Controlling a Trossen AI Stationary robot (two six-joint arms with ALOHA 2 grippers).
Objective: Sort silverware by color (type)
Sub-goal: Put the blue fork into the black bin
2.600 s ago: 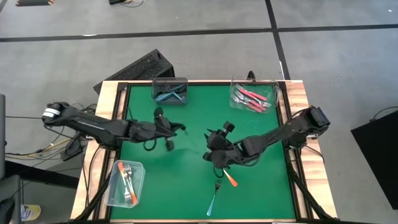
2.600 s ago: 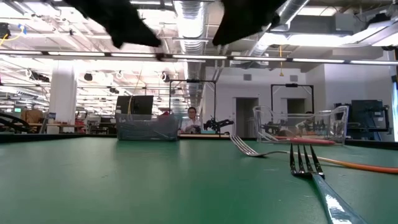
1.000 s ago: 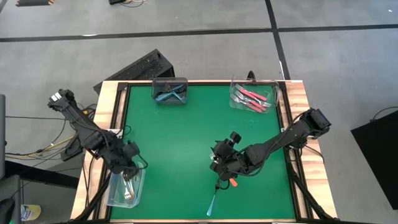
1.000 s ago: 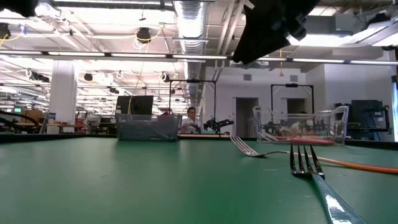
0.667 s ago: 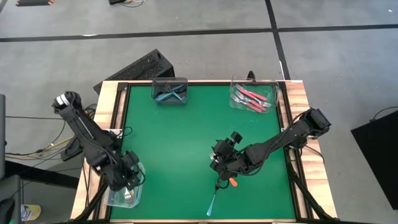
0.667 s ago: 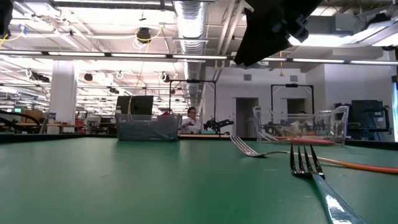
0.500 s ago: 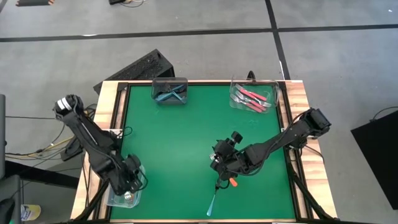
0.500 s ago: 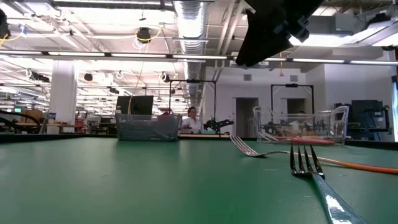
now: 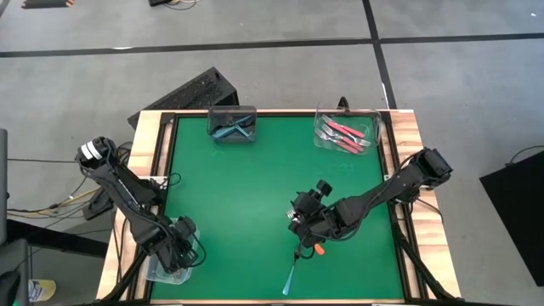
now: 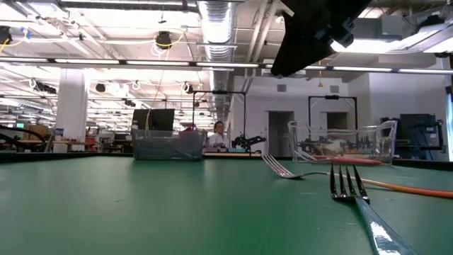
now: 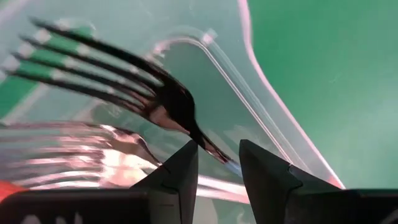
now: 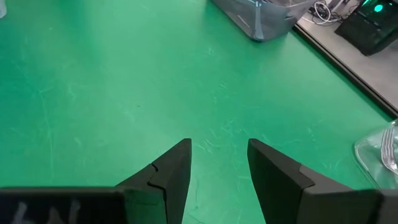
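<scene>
My left gripper (image 9: 182, 252) hangs over the clear container (image 9: 160, 270) at the table's near left corner, part open around a fork (image 11: 124, 68) whose handle is hidden. More forks (image 11: 74, 155) lie in that container. My right gripper (image 9: 299, 233) stands open above the green mat, right over an orange-handled fork (image 9: 317, 249). A blue-handled fork (image 9: 291, 274) lies beside it toward the near edge. In the low view both forks lie flat on the mat, blue (image 10: 348, 185) and orange (image 10: 410, 188). My left gripper has the fork's thin neck (image 11: 210, 144) running aslant between its two fingers (image 11: 180, 171); the handle behind is hidden by the gripper. The silver tines (image 11: 74, 53) stick out past the fingertips, over the inside of the container and above the forks lying in it.
A clear container with blue forks (image 9: 232, 125) stands at the far edge, and one with pink-red forks (image 9: 343, 133) at the far right. The mat's middle and left are bare. Dark rails frame the mat. A person shows in the room beyond (image 10: 219, 134).
My left gripper has moved empty toward the table's near edge, along the left side, until it stands over the near-left container.
</scene>
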